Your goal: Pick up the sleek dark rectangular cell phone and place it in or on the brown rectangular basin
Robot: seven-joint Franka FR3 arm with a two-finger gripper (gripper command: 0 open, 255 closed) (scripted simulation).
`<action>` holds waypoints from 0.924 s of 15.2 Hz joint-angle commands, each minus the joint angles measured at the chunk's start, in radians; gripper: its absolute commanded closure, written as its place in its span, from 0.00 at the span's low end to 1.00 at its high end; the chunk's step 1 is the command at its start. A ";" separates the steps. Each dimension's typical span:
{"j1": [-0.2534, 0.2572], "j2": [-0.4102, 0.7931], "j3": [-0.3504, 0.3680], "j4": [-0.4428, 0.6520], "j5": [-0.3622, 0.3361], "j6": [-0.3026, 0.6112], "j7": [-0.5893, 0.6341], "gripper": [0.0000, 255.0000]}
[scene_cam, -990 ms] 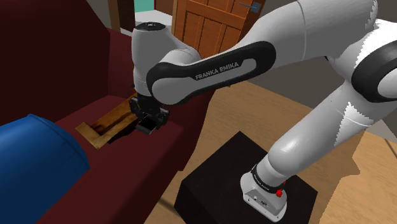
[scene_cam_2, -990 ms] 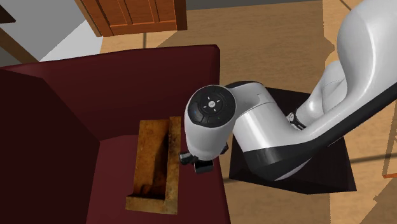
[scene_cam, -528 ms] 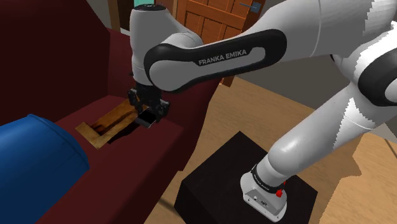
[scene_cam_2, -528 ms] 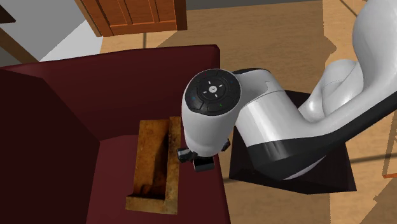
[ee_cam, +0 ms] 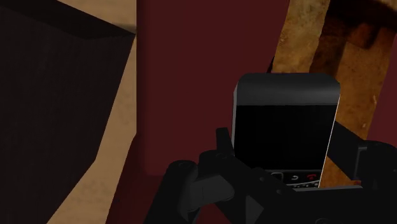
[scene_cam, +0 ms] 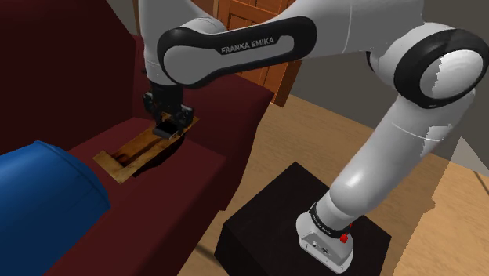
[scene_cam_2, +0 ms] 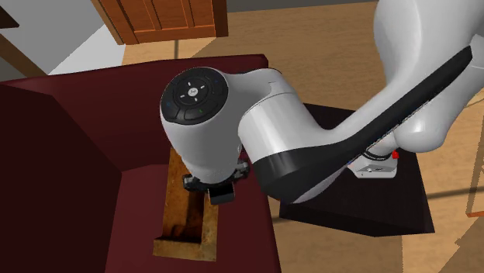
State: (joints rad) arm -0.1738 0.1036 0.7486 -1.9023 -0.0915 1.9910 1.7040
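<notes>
Wrist view: gripper [ee_cam: 283,153] is clamping the dark rectangular phone [ee_cam: 284,124]. One finger [ee_cam: 222,145] is pressing on each long edge, the screen is facing the camera, and the key row is sitting at the gripper end. The phone is hanging clear of everything, partly over the brown basin [ee_cam: 347,51] and partly over the dark red sofa seat [ee_cam: 191,76] beside it. The black stand [ee_cam: 57,83] and tan floor [ee_cam: 118,133] are showing past the sofa's edge.

Shoulder view: the arm is reaching over the sofa [scene_cam: 196,168]. The gripper [scene_cam: 166,125] is pointing down over the basin's [scene_cam: 133,150] end toward this view's right. Can't tell any gap to the rim from here. A blue rounded object [scene_cam: 43,196] is sitting at lower left, near the basin's other end. A wooden door [scene_cam: 258,31] is standing behind the sofa.

Second exterior view: looking down from above, the wrist is covering the basin's [scene_cam_2: 182,225] upper end. The gripper [scene_cam_2: 218,191] is poking out below the wrist, over the basin's wall on this view's right. The basin is lying lengthwise on the sofa seat [scene_cam_2: 116,116], and the stand [scene_cam_2: 349,221] is sitting just beside the sofa.
</notes>
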 commanded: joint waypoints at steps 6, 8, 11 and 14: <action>0.085 0.299 -0.053 0.341 -0.191 -0.111 0.042 1.00; 0.085 0.304 -0.057 0.321 -0.195 -0.087 0.046 1.00; 0.085 0.314 -0.061 0.292 -0.203 -0.051 0.052 1.00; 0.086 0.325 -0.066 0.267 -0.213 -0.017 0.059 1.00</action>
State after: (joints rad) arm -0.0862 0.4303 0.6824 -1.6198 -0.3035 1.9596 1.7602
